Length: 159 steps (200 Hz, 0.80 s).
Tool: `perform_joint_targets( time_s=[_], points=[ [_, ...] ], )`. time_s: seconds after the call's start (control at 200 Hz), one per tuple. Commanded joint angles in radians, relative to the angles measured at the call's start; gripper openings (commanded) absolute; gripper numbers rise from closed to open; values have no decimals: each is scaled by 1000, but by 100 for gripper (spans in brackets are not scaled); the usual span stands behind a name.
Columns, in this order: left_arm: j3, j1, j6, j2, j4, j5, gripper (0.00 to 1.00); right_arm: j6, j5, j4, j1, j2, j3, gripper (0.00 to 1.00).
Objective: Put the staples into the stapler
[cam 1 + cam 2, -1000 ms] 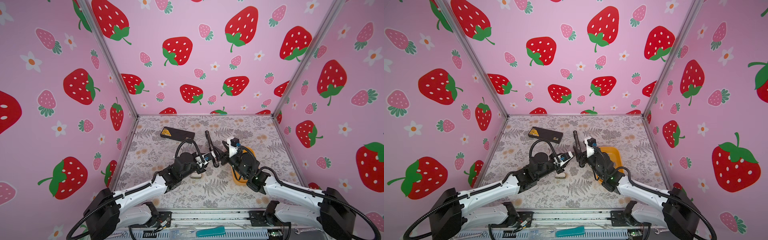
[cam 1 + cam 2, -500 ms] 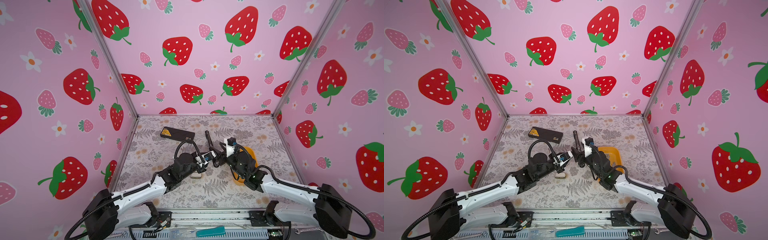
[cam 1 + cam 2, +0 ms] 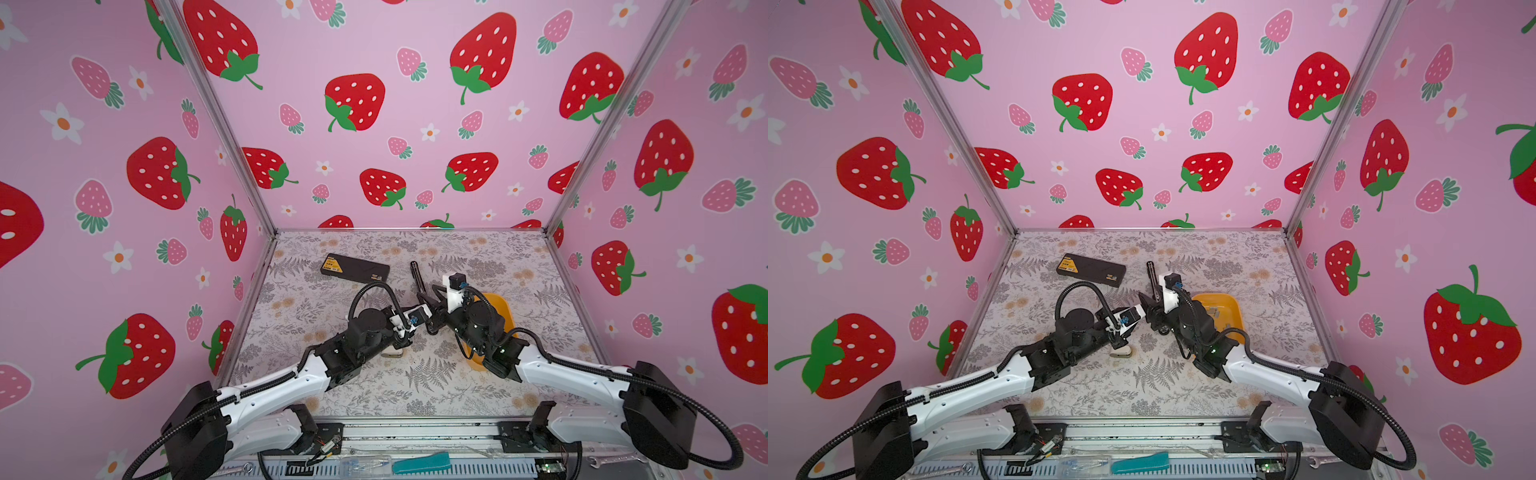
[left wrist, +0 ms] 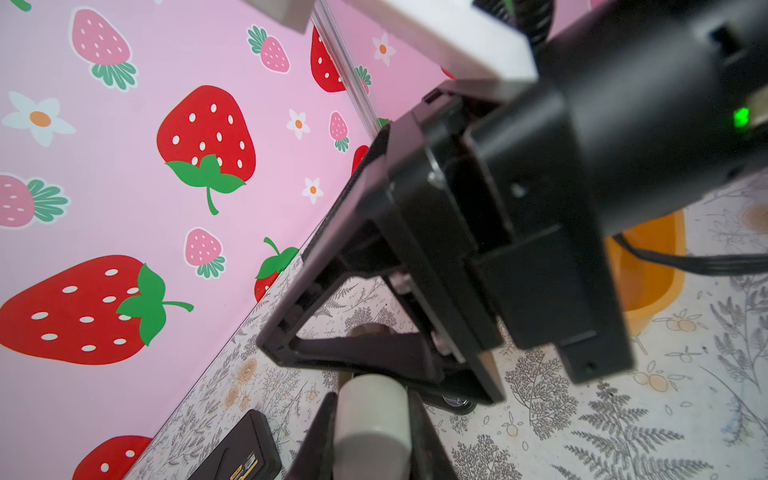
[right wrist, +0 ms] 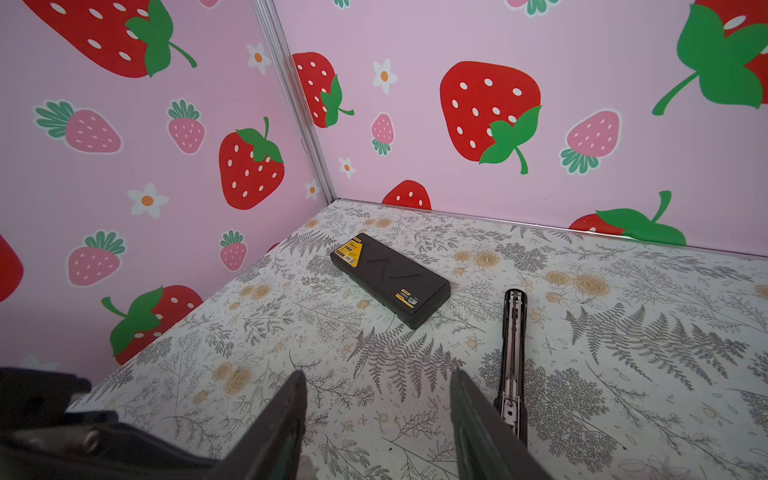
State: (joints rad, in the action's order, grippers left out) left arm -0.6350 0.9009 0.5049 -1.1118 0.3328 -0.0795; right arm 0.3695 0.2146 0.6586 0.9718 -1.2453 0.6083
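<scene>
Two end effectors are meeting over the worktop [image 3: 415,386]. The right end effector [image 5: 378,374], its jaws apart and empty, is edging closer to the left one and narrowing slightly. The left end effector [image 4: 371,397] is staying clamped on a cream object [image 4: 370,424]. A black stapler [image 5: 513,353] is lying open just beside the right fingers. The staples [image 3: 1214,311] are sitting in the orange tray [image 3: 1235,309] behind, so loading is probably not yet beginning.

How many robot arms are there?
2. The left white-and-black robot arm comes in from the near left corner. The right white-and-black robot arm comes in from the near right corner. Both reach toward the middle of the floral-patterned table. No more seem hidden.
</scene>
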Motion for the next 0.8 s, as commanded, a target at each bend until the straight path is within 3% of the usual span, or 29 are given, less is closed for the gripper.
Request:
perform_joint_targets(
  time_s=[0.0, 0.475, 0.79],
  points=[
    [-47, 7, 3, 45, 76, -2, 0, -6, 54, 8, -8, -16, -42, 56],
    [-70, -7, -60, 67, 44, 56, 0, -43, 123, 109, -8, -32, -130, 48],
    [-118, -47, -94, 33, -25, 166, 0, -64, 73, 220, -8, -44, -178, 46]
  ],
)
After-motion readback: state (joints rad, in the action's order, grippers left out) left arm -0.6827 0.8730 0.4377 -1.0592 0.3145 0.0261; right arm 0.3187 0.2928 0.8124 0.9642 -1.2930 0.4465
